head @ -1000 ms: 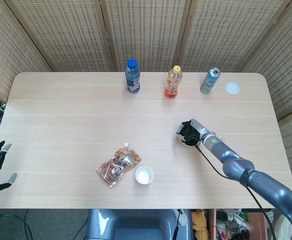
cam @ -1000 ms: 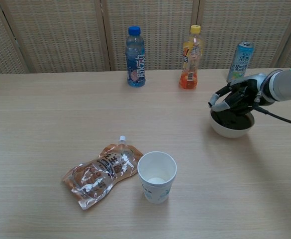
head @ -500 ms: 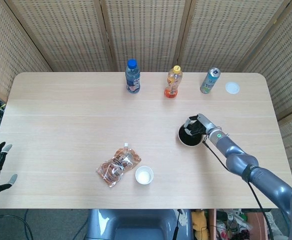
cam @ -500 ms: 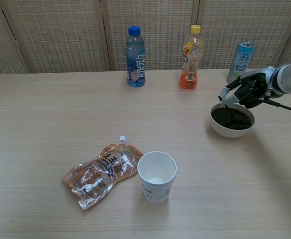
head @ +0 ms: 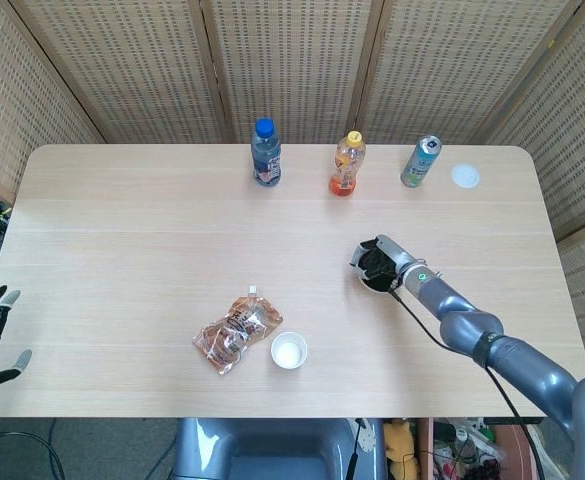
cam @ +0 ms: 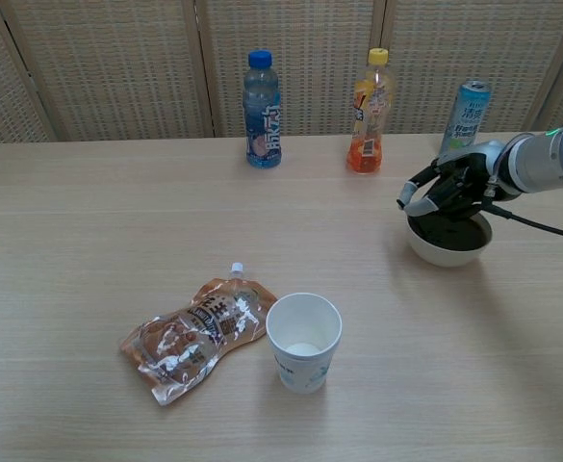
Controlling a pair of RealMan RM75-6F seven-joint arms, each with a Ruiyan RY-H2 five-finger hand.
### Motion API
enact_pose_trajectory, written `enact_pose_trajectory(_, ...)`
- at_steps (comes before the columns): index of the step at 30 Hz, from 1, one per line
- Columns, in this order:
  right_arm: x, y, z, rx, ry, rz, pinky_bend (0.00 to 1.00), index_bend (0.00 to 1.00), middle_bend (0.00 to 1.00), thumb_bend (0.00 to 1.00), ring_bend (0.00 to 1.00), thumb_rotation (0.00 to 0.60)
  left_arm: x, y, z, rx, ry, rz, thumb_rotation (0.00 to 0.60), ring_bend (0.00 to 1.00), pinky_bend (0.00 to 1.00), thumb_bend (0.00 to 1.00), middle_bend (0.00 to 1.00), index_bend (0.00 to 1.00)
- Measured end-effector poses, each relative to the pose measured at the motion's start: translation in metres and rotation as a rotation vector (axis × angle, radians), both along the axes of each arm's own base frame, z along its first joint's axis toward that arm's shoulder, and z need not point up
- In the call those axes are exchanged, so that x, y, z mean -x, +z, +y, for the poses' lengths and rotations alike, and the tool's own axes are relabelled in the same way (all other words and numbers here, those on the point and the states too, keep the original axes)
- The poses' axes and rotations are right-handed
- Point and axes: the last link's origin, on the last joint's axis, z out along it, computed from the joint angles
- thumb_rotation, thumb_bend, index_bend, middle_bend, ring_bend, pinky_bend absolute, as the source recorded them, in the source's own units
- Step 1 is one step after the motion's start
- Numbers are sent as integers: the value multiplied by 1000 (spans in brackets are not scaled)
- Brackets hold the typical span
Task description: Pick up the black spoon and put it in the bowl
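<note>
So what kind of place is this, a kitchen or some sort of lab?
Probably a lab or test room, not a kitchen. A bare wooden table stands inside woven folding screens, with a few staged items: drink bottles, a paper cup, and a bowl under the robot's right hand.
</note>
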Motion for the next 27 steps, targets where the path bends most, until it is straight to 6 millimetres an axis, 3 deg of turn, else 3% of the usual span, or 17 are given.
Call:
enact_pose_trajectory(6,6,9,9,20,36,28,1000,565,1000,114,1000,600,-2,-1,1,0,-11,-5,600,0,0,316,0,0)
enact_pose_trajectory(9,9,10,12,20,41,38,1000,515,1000,10,1000,600,-2,0,1,-2,-15,-5,600,0,0,317,0,0)
enact_pose_trajectory(16,8,16,16,56,67,44,1000,467,994,0,1000,600,-5,1,1,-3,-23,-5,600,0,0,318,0,0)
enact_pose_trajectory(20,5,23,17,94,81,32,1000,457,912,0,992,600,-6,2,0,-8,-25,-4,600,0,0,316,0,0)
enact_pose_trajectory(25,6,37,19,209,132,56,943,457,710,22,815,600,-7,5,0,-16,-29,-3,600,0,0,317,0,0)
enact_pose_trajectory(27,9,45,22,294,180,103,894,456,644,121,734,600,-6,5,0,-14,-26,-1,600,0,0,317,0,0)
